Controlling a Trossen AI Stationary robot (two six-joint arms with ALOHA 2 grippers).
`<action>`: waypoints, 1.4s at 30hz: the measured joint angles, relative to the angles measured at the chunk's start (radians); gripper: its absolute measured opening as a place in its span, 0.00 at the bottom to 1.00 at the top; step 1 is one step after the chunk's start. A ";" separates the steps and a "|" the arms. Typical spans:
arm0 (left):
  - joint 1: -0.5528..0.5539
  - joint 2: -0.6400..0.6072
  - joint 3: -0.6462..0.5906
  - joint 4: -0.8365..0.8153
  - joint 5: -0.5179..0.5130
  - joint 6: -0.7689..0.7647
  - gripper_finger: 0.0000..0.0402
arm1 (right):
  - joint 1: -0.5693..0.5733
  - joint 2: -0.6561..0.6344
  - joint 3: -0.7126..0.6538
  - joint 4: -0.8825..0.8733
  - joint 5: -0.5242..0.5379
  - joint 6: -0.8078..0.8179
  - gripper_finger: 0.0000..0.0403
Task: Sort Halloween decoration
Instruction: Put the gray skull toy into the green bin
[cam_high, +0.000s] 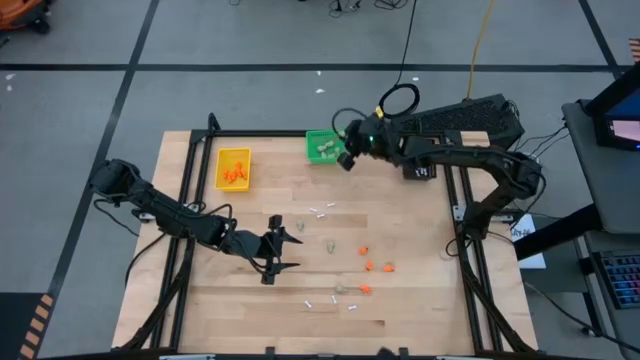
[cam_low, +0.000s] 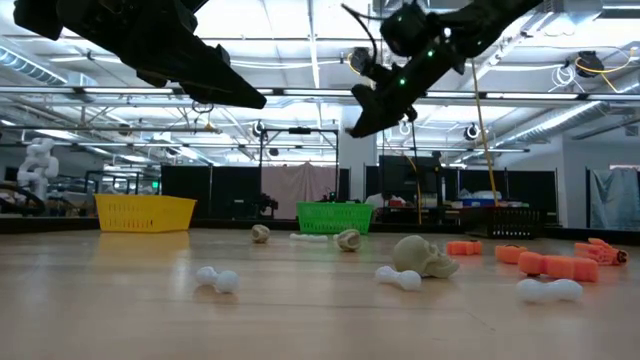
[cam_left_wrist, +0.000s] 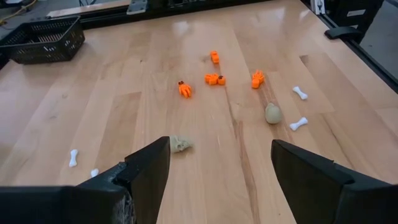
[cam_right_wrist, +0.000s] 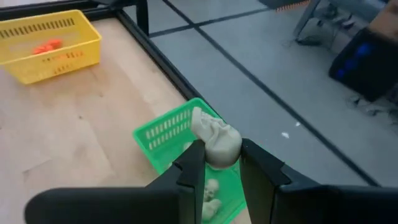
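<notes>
1. The right gripper (cam_right_wrist: 217, 163) is up over the green bin (cam_right_wrist: 163, 133) at the far edge of the bench (cam_high: 400, 310), jaws clamped on a beige-grey skull (cam_right_wrist: 214, 142) that sits proud above the fingertips.
2. Other skulls already lie in that green bin, so this looks like the drop-off moment for the piece in hand.
3. To do it well: get the skull centred over the bin's floor, not its near wall, and come down low before letting go. A rounded lump could bounce or roll out over that shallow rim.
4. Open only as wide as needed, then lift straight up so a finger doesn't catch the mesh and drag the bin.
5. The left gripper (cam_left_wrist: 217, 168) waits well above the middle of the bench, jaws spread wide and empty, with a small beige lump (cam_left_wrist: 181, 144) just ahead of one finger.
6. Still loose on the bench: orange bits (cam_left_wrist: 214, 78), three skulls (cam_left_wrist: 272, 113) and white bones (cam_left_wrist: 299, 123). The yellow bin (cam_high: 233, 168) holds orange pieces, and a black bin (cam_left_wrist: 45, 40) sits at a far corner.
</notes>
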 joint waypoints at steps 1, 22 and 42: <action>0.000 0.000 0.000 0.001 0.000 0.000 0.69 | -0.015 0.017 0.012 0.000 -0.025 0.003 0.16; 0.000 0.000 0.000 -0.003 0.000 0.000 0.69 | -0.120 0.430 0.356 -0.252 -0.106 -0.002 0.16; 0.000 0.000 0.000 -0.002 0.000 0.000 0.69 | -0.120 0.430 0.356 -0.366 -0.103 0.056 0.19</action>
